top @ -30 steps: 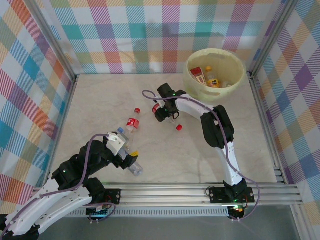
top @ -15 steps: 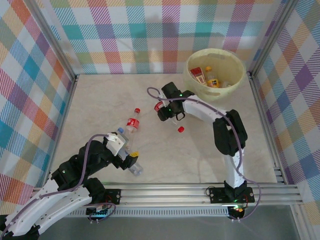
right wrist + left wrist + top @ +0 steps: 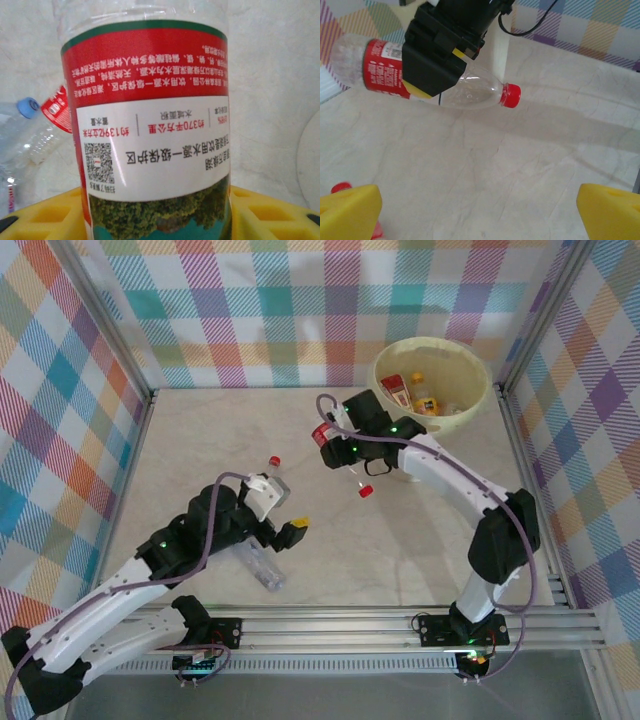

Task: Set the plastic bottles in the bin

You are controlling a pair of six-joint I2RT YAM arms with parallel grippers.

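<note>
Table [image 3: 190,440]: you see pale marble.
Walls [image 3: 250,300]: bright plaid.
Right gripper [image 3: 346,454]: clamped on bottle [image 3: 150,125].
Left gripper [image 3: 480,212]: fingers apart.

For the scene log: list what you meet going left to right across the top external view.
left gripper, open above the table → red-labelled bottle clamped in the right gripper → bin in the far right corner

Robot test cell, lab sort; aluminium frame rails [image 3: 340,628] along near edge; marble-look tabletop [image 3: 400,550] boxed by plaid cloth walls [image 3: 250,320]; arm base [image 3: 452,626] bolted on.
</note>
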